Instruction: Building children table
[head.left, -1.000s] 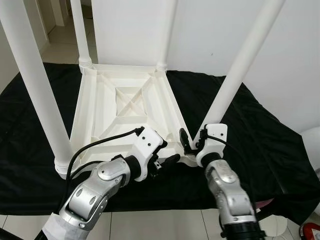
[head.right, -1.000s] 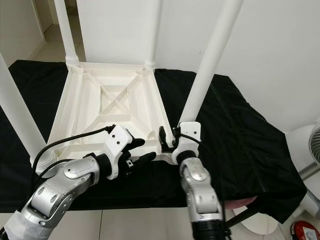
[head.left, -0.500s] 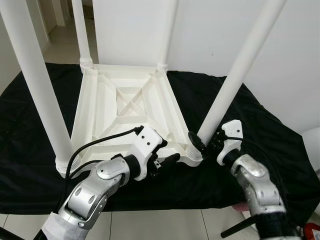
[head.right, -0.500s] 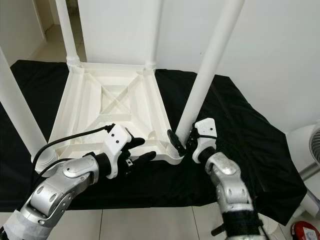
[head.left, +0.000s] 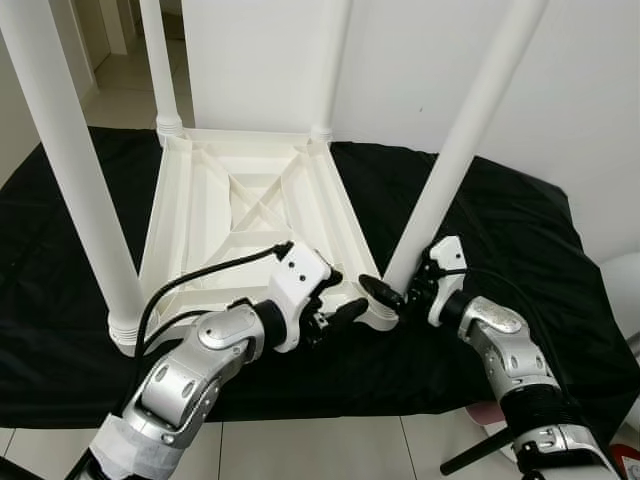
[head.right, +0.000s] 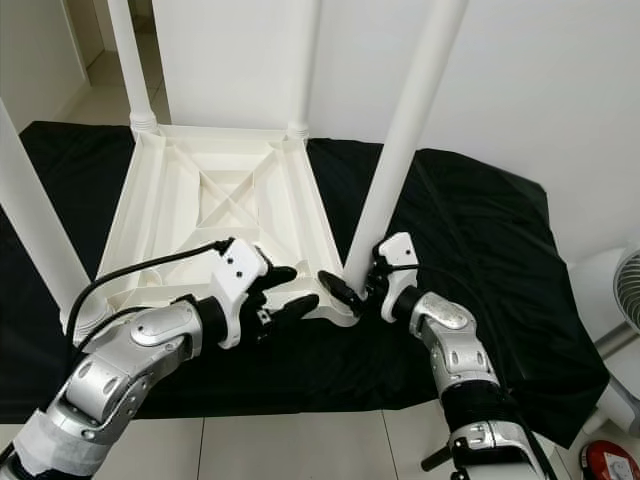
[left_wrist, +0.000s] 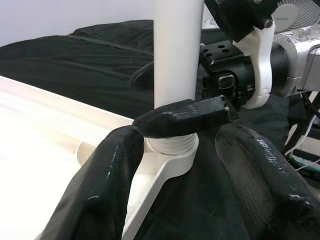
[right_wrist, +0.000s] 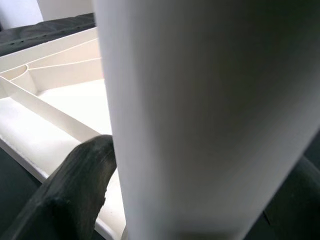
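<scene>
Black cloth: table leg between right pincer fingers.

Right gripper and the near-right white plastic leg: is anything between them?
Nothing visible. The right gripper already straddles the white plastic table leg just above its corner socket, one finger across its front.

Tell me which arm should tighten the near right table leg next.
Right. The right gripper already has its fingers around the base of that leg, while the left gripper sits open beside the tabletop corner.
</scene>
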